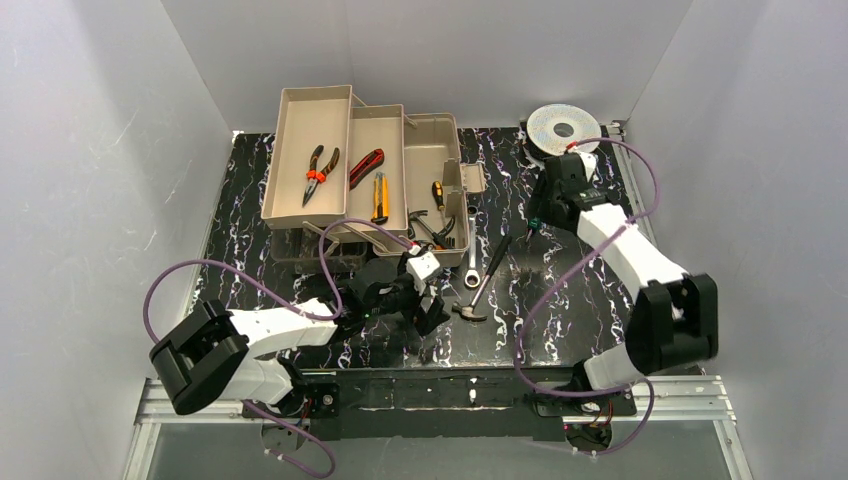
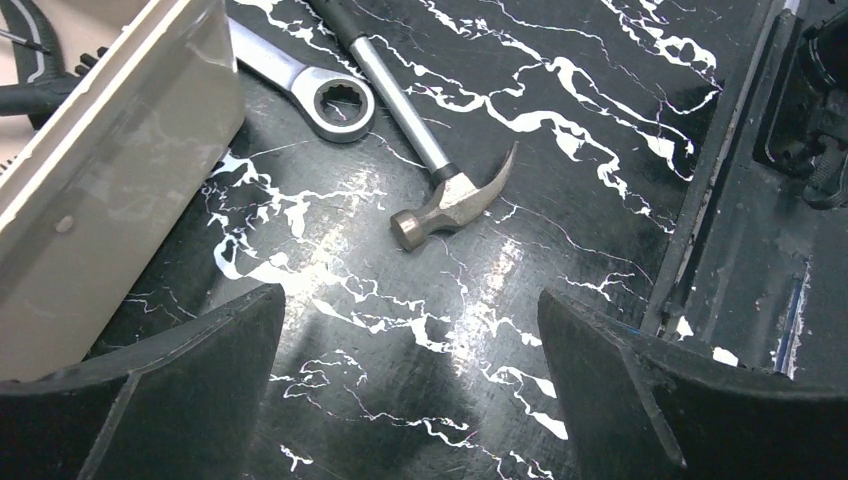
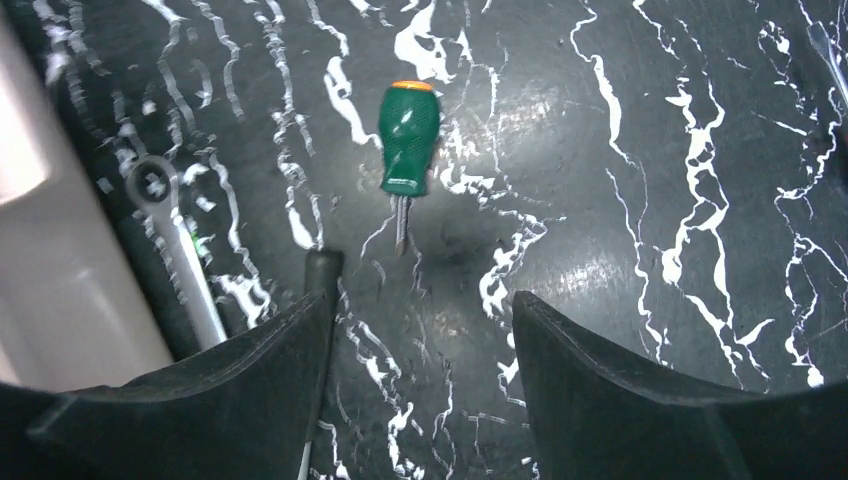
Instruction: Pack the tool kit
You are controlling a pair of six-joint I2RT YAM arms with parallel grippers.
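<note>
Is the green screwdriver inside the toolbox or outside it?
Outside. The green screwdriver lies flat on the black marbled table, apart from the toolbox, just ahead of the right hand, whose jaws stand open.

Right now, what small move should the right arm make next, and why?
Probably ease the right gripper forward and down over the green screwdriver: it lies on the table just ahead of the open, empty jaws, outside the toolbox.
</note>
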